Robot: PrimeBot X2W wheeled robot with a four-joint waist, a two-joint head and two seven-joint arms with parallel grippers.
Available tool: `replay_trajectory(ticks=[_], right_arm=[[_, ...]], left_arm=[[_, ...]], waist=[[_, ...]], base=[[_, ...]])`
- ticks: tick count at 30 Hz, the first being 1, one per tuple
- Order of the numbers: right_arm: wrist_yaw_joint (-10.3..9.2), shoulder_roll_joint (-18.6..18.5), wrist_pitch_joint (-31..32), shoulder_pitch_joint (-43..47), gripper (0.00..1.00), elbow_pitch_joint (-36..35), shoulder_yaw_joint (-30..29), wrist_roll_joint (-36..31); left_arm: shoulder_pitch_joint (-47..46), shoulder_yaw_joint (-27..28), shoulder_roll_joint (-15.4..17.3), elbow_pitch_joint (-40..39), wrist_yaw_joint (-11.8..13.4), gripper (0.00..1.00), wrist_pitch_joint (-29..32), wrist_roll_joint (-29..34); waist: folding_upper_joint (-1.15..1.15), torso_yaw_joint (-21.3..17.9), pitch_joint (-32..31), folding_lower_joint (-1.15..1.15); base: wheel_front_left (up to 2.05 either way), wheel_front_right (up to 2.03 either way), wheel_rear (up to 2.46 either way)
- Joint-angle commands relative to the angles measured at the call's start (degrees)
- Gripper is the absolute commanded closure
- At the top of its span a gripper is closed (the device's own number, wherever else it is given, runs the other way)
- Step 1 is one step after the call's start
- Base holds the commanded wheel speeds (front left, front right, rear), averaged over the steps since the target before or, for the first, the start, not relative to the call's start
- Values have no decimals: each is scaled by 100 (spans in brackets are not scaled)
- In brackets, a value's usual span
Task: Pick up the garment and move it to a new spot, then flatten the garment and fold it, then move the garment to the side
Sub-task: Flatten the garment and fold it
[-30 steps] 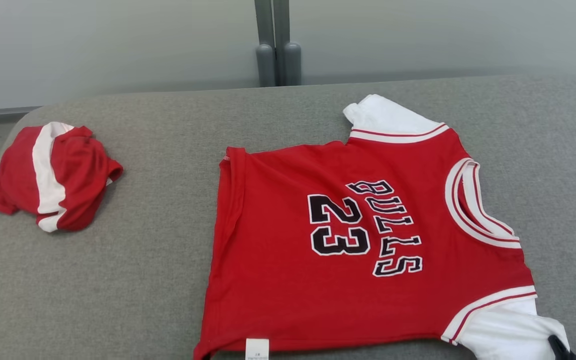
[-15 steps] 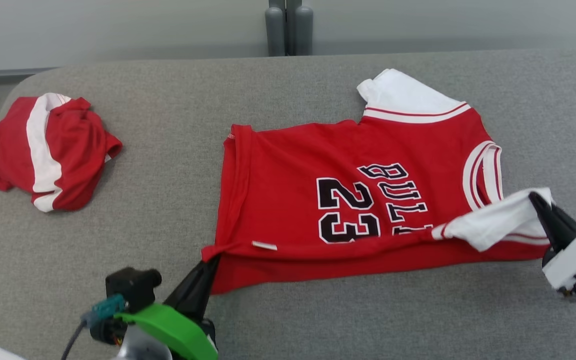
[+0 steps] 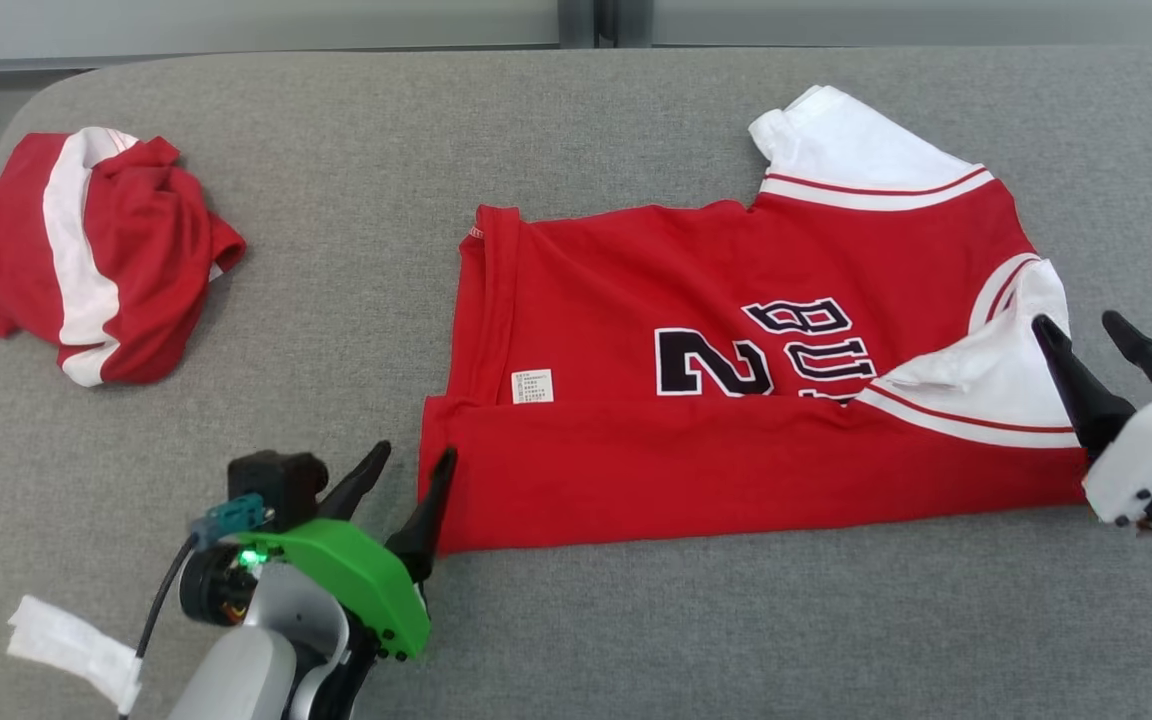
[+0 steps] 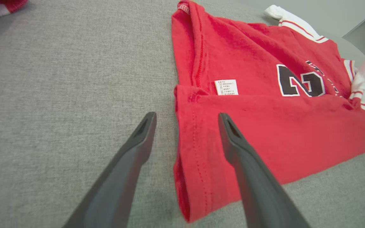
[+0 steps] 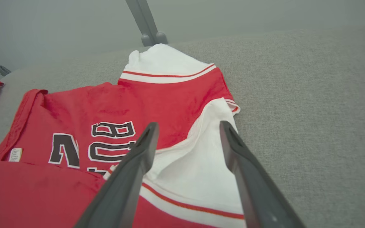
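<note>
I see the red cotton jersey with white sleeves [image 3: 736, 300] lying mid-table, its near edge folded over itself. My left gripper [image 3: 414, 452] sits at the fold's left corner and my right gripper [image 3: 1076, 320] by the white sleeve, both with fingers spread and gripping nothing. Bare grey woven tabletop [image 3: 636, 620] surrounds it. A crumpled red-and-white garment [image 3: 86, 250] lies far left.

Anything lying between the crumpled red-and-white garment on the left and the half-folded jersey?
Nothing: in the head view, only bare grey surface separates the crumpled garment from the jersey.
</note>
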Motion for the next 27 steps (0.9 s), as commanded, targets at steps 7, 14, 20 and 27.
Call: replay_trajectory(ticks=[7, 14, 20, 27], right_arm=[[0, -403, 231, 1365, 0, -657, -114, -203], [0, -388, 296, 1122, 0, -319, -105, -557], [0, -451, 547, 568, 0, 402, 123, -697], [10, -404, 796, 455, 0, 870, 495, -278]], left_arm=[[963, 178, 109, -504, 154, 0, 148, -485], [824, 244, 68, -389, 243, 0, 193, -569], [431, -6, -42, 0, 55, 0, 352, -618], [188, -242, -185, 484, -114, 74, 398, -883]], waist=[[0, -252, -99, 0], [0, -273, 200, 0], [0, -87, 423, 0], [0, 21, 374, 0]], base=[[0, 0, 0], [0, 0, 0], [0, 0, 0], [0, 0, 0]])
